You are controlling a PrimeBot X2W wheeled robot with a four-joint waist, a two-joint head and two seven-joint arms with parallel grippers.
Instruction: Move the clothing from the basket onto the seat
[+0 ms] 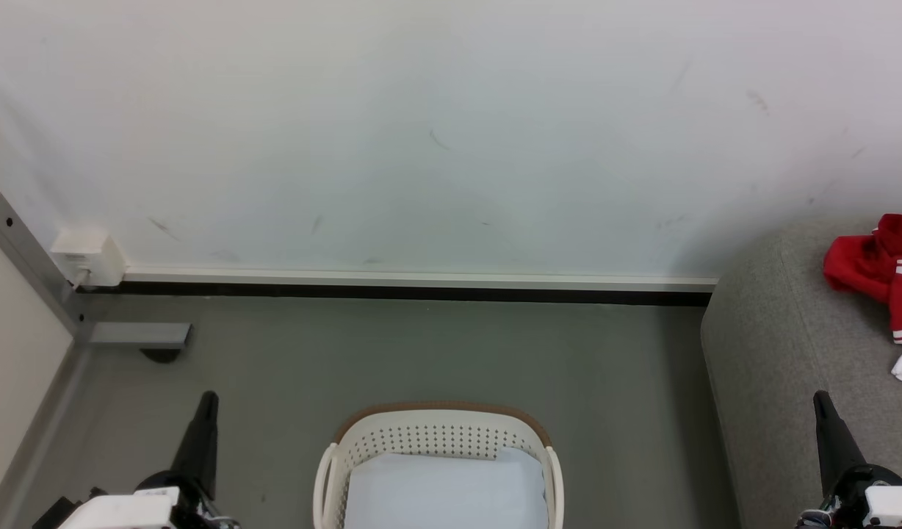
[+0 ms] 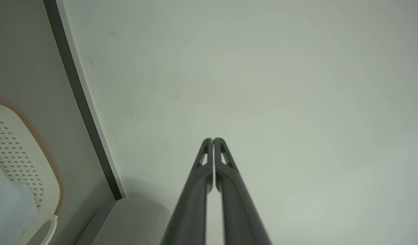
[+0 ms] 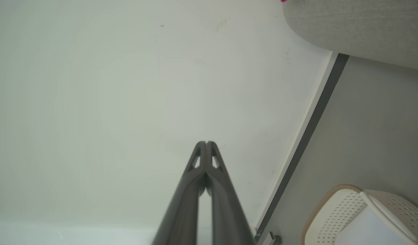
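Observation:
The cream-white basket (image 1: 436,437) with its brown rim stands on the floor at the bottom centre of the head view, and only its pale flat bottom shows inside. Red clothing (image 1: 881,268) with white striped trim lies on the grey seat (image 1: 781,345) at the right edge. My left gripper (image 1: 207,400) is at the lower left, left of the basket, shut and holding nothing. At the lower right my right gripper (image 1: 820,400) is over the seat's front part, shut and holding nothing. Both wrist views show the fingers pressed together: left gripper (image 2: 212,140), right gripper (image 3: 206,143), facing the wall. The basket (image 2: 21,163) (image 3: 355,211) and the seat (image 2: 134,217) (image 3: 358,27) appear there too.
A white wall (image 1: 421,132) with a white-and-black skirting runs across the back. At the far left stand a grey metal frame (image 1: 25,257) with a foot (image 1: 139,336) on the floor and a small white box (image 1: 87,257) on the wall. Grey floor lies between basket and wall.

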